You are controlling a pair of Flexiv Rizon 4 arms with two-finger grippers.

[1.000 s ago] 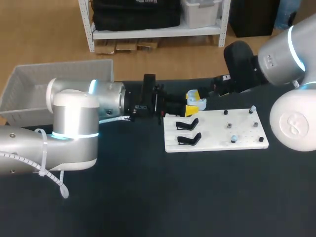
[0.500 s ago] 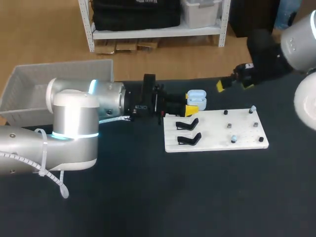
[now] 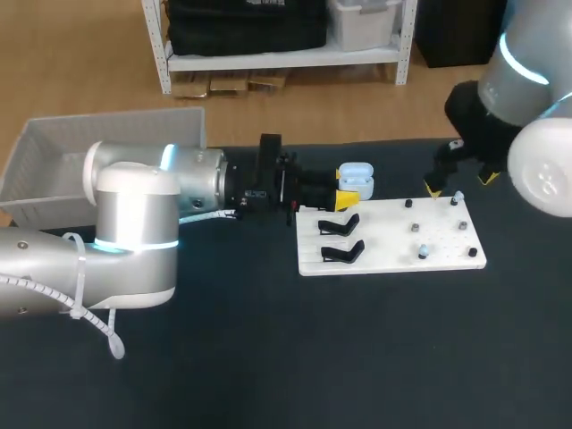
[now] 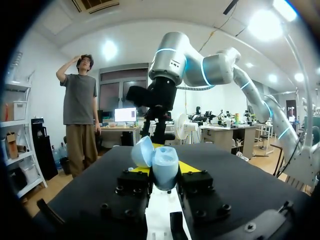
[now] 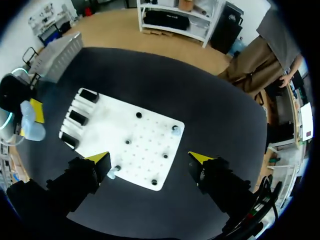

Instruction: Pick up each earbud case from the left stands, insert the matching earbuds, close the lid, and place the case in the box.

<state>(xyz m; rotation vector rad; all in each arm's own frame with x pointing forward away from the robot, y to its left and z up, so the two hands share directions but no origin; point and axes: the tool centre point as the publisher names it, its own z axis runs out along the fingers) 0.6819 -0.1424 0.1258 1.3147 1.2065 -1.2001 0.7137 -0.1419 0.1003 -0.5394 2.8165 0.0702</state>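
Case [image 4: 164,165], pale blue, lid open, held in left hand [image 4: 164,178]

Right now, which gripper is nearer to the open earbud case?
Left. The left gripper holds the earbud case between its fingers. The right gripper hangs open over the far right corner of the white board, well apart from the case.

Pale blue earbud case [image 3: 357,175], lid hinged open, gripped upright between the fingers of the left gripper [image 3: 347,182], just off white board [image 3: 384,234] far corner, three black stands [image 3: 340,225] on board's left, small pale earbuds [image 3: 424,253] on pegs at right, white box [image 3: 107,117] far left beside surface.
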